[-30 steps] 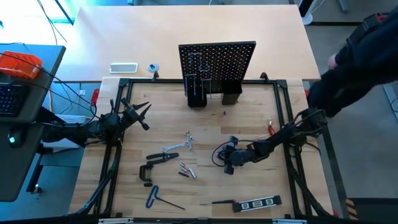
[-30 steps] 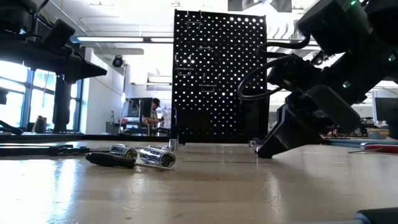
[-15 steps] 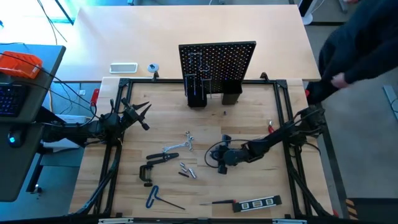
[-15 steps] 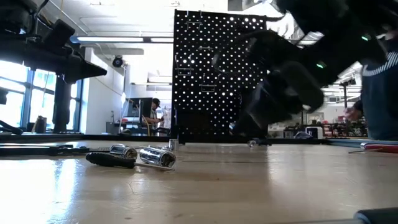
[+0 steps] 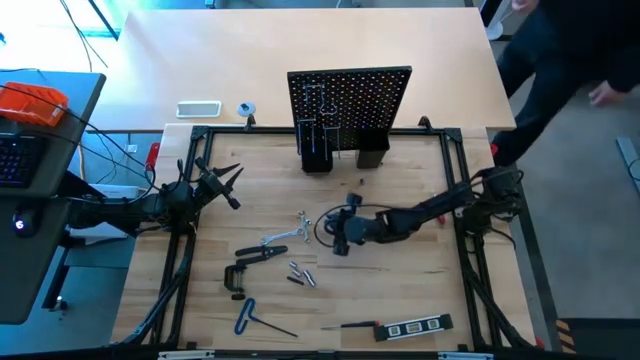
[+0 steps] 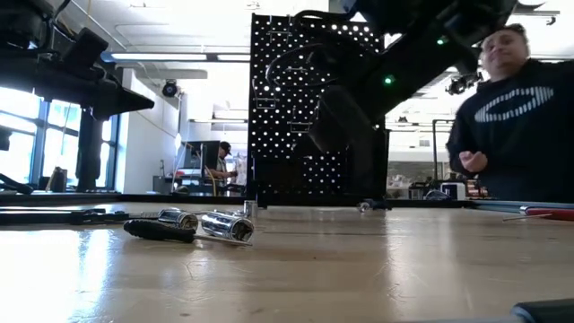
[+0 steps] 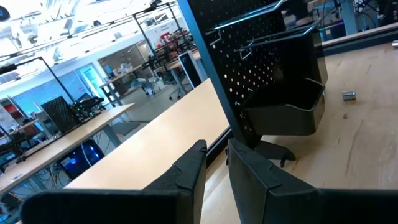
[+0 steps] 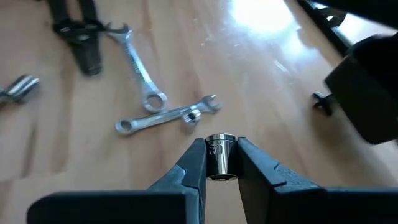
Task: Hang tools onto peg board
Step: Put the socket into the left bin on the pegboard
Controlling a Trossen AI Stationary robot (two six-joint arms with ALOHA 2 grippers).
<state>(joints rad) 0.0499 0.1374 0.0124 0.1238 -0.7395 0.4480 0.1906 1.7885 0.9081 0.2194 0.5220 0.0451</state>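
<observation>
- The right gripper [image 5: 341,236] sits near the middle of the high frame, its arm reaching in from the right edge; in its own wrist view its two dark fingers [image 8: 194,163] are clamped on a small shiny metal socket [image 8: 220,156], held off the table
- The left gripper [image 5: 226,187] waits at the left of the high frame, above the table's left side; in its wrist view the fingers [image 7: 189,169] stand close together with a narrow gap and nothing between them
- The peg board [image 5: 349,103] stands upright at top centre of the high frame, at the far edge of the wooden table [image 5: 400,300], with black holder boxes [image 5: 372,150] at its foot
- Two silver wrenches [image 8: 166,116] lie crossed on the wood just ahead of the held socket in the right wrist view; in the high frame they lie left of the right gripper, near centre
- Black-handled pliers [image 5: 262,253] lie lower left of centre, with a black C-clamp [image 5: 236,278] below them and a blue-handled hex key [image 5: 247,316] near the bottom edge
- A few small bits [image 5: 302,273] lie just right of the pliers
- The black level [image 5: 414,326] and a screwdriver [image 5: 352,325] lie along the bottom edge, right of centre
- A person [image 6: 518,117] in a dark top stands at the right of the low frame, beyond the table
</observation>
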